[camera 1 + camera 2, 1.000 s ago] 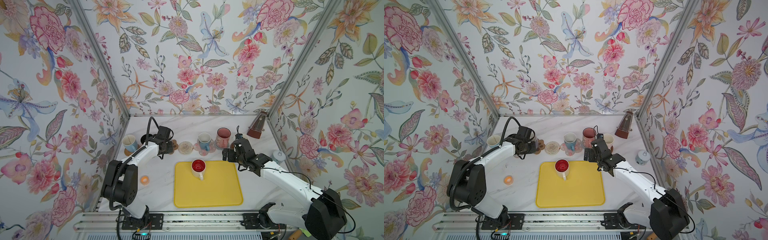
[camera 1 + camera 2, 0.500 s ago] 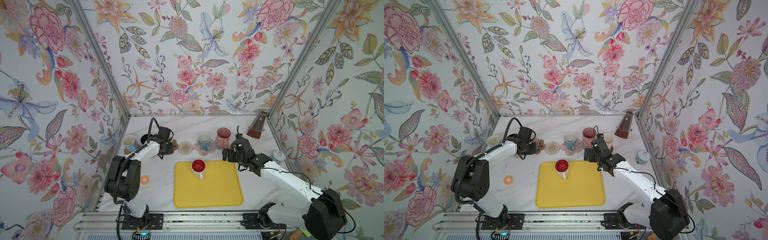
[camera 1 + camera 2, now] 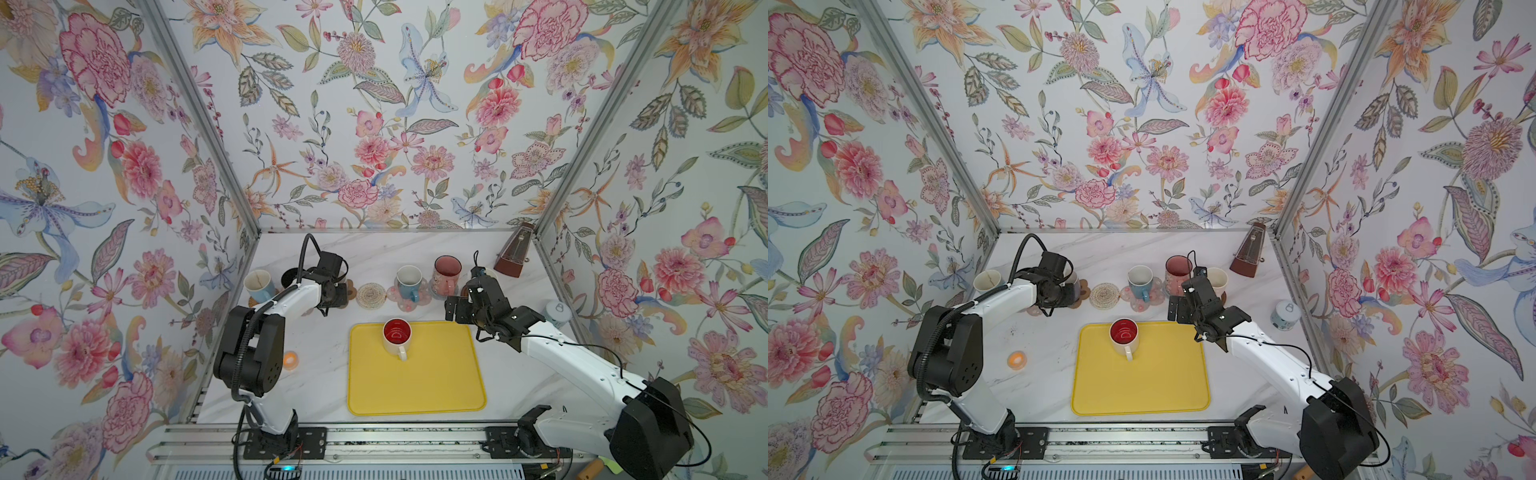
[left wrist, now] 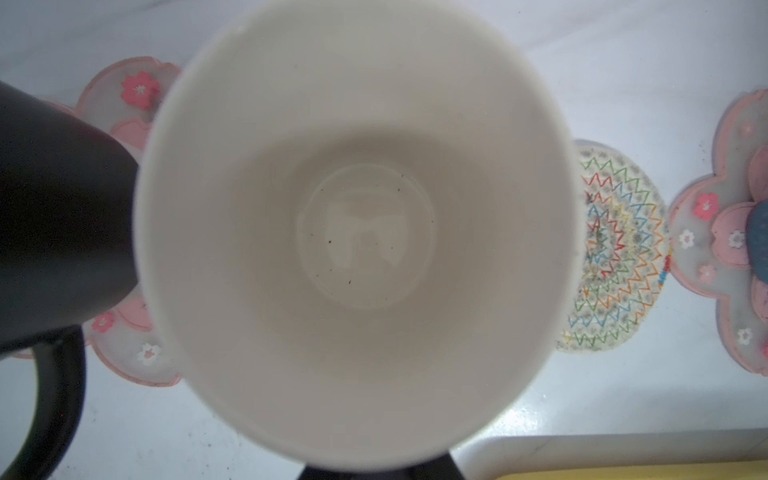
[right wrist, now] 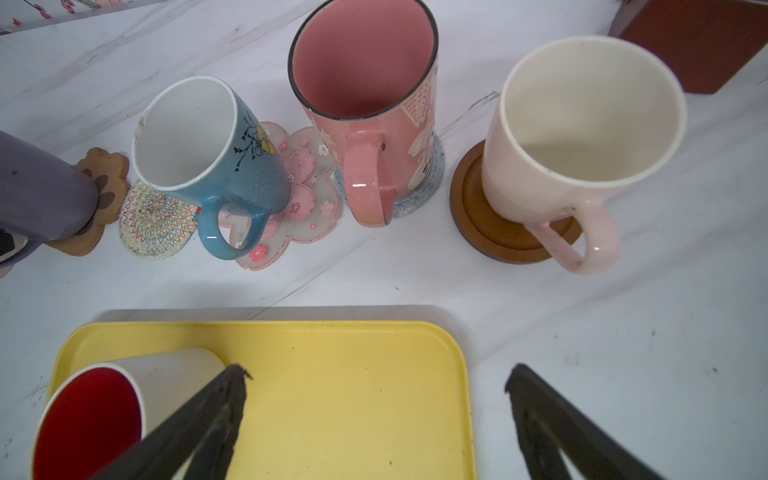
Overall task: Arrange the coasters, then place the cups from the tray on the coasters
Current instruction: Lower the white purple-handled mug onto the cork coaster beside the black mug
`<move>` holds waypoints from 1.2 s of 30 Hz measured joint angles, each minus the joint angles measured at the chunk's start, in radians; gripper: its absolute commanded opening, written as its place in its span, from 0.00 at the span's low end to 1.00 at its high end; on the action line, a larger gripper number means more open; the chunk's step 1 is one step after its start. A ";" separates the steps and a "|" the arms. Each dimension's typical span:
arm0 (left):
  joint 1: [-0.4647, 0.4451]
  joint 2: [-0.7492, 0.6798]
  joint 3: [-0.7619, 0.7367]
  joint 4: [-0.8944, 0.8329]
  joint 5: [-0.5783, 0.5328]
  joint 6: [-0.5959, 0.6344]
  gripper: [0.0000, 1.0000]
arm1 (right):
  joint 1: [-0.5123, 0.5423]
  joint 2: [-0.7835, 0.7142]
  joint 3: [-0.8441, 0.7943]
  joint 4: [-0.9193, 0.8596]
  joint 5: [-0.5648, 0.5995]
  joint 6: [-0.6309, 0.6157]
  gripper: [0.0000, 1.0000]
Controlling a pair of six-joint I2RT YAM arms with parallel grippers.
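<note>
My left gripper [image 3: 332,291] is shut on a purple mug [image 3: 1074,283] with a white inside [image 4: 357,232], which stands on or just over the brown paw coaster [image 5: 104,187]. Beside it, a black mug [image 4: 62,232] sits on a pink flower coaster [image 4: 124,95]. The cream woven coaster [image 3: 371,296] is bare. A blue mug [image 5: 216,166], a tall pink mug [image 5: 370,104] and a white pink-handled mug [image 5: 582,124] each stand on a coaster. My right gripper [image 5: 376,378] hangs open over the far right corner of the yellow tray [image 3: 436,374], which holds a red-inside cup [image 3: 397,334].
Another blue mug [image 3: 259,286] stands at the far left by the wall. A small orange ring [image 3: 290,360] lies left of the tray. A brown metronome [image 3: 515,257] stands in the back right corner, and a small white lidded jar [image 3: 557,313] by the right wall.
The left arm's elbow has shifted a little while its gripper stays on the mug at the paw coaster. The right arm has hardly moved.
</note>
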 measured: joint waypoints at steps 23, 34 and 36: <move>0.003 0.017 0.013 0.010 0.000 0.000 0.15 | 0.000 0.005 0.000 -0.008 0.000 0.005 0.99; 0.003 0.011 0.014 0.021 -0.005 -0.001 0.60 | 0.000 0.005 0.001 -0.010 0.000 0.007 0.99; 0.003 -0.001 0.014 0.021 -0.005 -0.006 0.75 | 0.000 0.005 0.001 -0.010 0.000 0.007 0.99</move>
